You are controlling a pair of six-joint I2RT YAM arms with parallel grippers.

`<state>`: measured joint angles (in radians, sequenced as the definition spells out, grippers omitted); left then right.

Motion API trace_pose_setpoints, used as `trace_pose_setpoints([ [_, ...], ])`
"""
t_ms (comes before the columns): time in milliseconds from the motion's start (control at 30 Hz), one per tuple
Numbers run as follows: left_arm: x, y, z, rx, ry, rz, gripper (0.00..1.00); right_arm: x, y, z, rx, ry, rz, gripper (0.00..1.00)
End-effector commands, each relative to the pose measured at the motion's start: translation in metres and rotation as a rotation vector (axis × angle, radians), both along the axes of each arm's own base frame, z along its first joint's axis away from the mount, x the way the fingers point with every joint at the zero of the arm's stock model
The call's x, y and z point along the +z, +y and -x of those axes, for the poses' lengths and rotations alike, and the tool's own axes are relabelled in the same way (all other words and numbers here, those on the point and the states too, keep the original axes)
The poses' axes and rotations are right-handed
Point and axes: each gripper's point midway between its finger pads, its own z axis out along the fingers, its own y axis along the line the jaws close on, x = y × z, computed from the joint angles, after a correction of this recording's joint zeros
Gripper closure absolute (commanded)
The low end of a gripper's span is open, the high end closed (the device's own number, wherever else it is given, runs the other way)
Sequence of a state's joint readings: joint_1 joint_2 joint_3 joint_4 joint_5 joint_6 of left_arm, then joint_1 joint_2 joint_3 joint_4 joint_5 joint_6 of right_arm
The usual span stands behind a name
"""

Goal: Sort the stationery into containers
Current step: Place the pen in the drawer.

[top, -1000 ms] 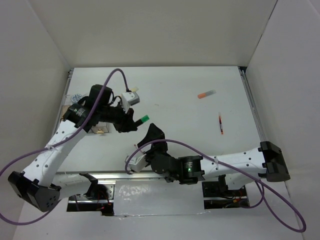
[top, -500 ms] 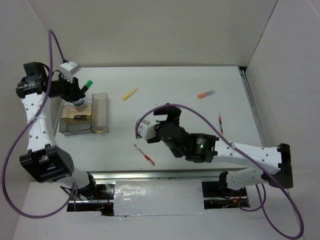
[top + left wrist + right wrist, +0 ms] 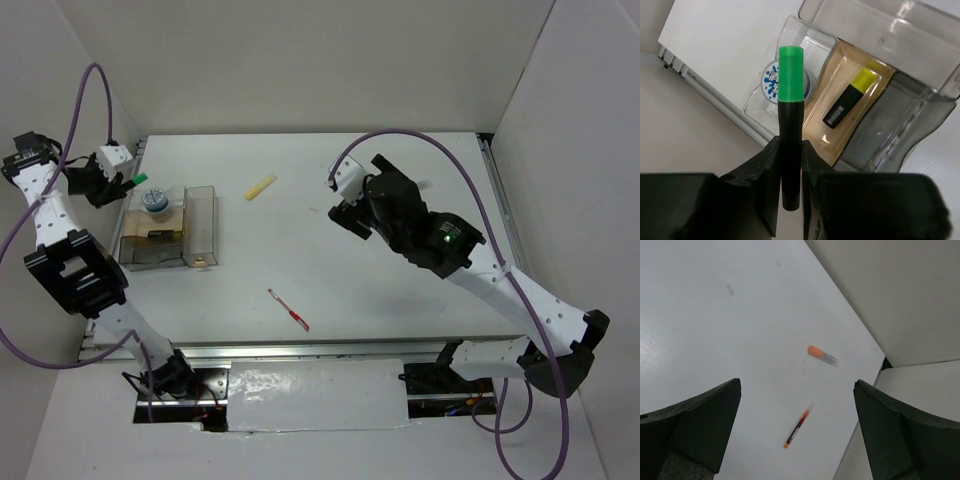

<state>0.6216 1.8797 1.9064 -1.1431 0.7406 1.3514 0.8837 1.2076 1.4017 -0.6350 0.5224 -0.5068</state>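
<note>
Green-capped marker [image 3: 790, 100] is clamped between the left tool's [image 3: 790, 150] jaws, cap pointing to 12 o'clock over the tray [image 3: 752, 107]. A tape roll [image 3: 770, 84] lies behind the cap, a highlighter [image 3: 850, 97] at 2 o'clock. The right tool [image 3: 796, 395] hangs spread wide above the bench [image 3: 715, 315]; a pen [image 3: 799, 425] lies between its fingers, an orange marker [image 3: 822, 355] at 12 o'clock.

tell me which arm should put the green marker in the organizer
Left. The left gripper holds the green-capped marker at the clear organizer; the right gripper is open and far off.
</note>
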Motion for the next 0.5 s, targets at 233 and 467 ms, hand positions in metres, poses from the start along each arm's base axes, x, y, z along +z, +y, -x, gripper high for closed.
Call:
trace_pose_setpoints([
  [233, -0.052, -0.004, -0.001, -0.352, 0.062, -0.203, 1.00, 0.000, -0.012, 0.008, 0.003, 0.064, -0.084, 0.00],
  [467, -0.092, -0.022, -0.002, -0.415, 0.089, -0.241, 0.90, -0.010, -0.013, 0.005, -0.007, 0.095, -0.082, 0.00],
])
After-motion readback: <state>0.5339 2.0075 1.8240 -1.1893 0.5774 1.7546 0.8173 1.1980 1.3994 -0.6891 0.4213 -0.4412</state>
